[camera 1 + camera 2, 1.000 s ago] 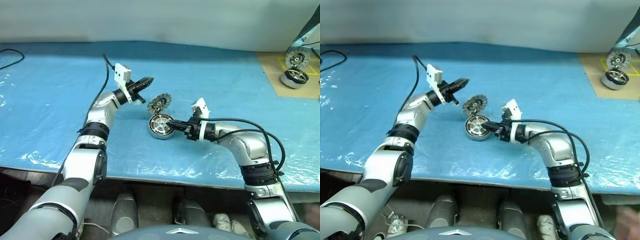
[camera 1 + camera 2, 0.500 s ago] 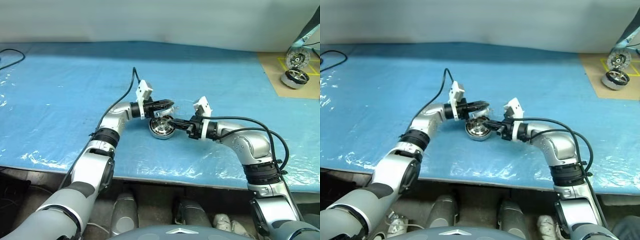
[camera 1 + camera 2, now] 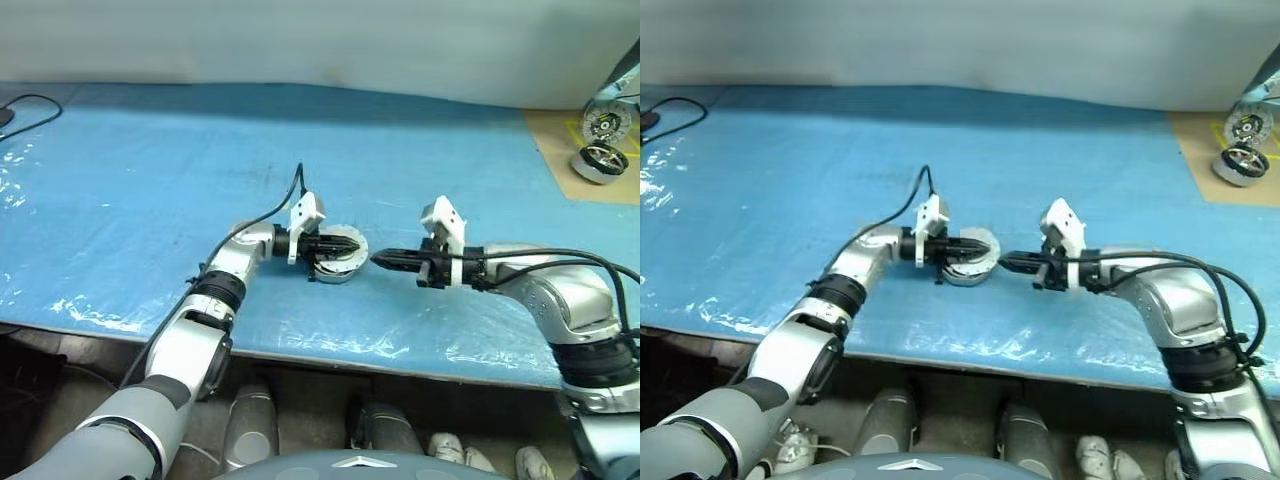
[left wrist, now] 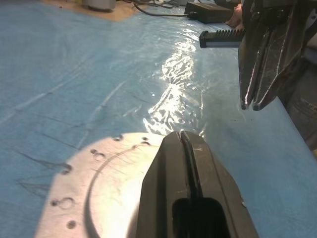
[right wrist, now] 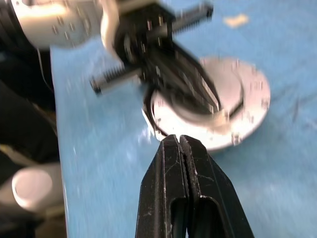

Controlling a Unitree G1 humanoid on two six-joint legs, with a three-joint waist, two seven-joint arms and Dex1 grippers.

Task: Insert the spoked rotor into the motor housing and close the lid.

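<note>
Overhead, glossy blue sheet (image 3: 120,180) covering table, tan board (image 3: 580,150) far right

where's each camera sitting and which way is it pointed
Left and right eye views: on the head, looking forward and down over both arms at the blue table.
Left wrist view: along the shut left gripper, over the not yet closed lid, facing the right gripper.
Right wrist view: along the shut right gripper toward the lid and motor housing, with the left gripper on top.
Both wrist views share the lid.
</note>
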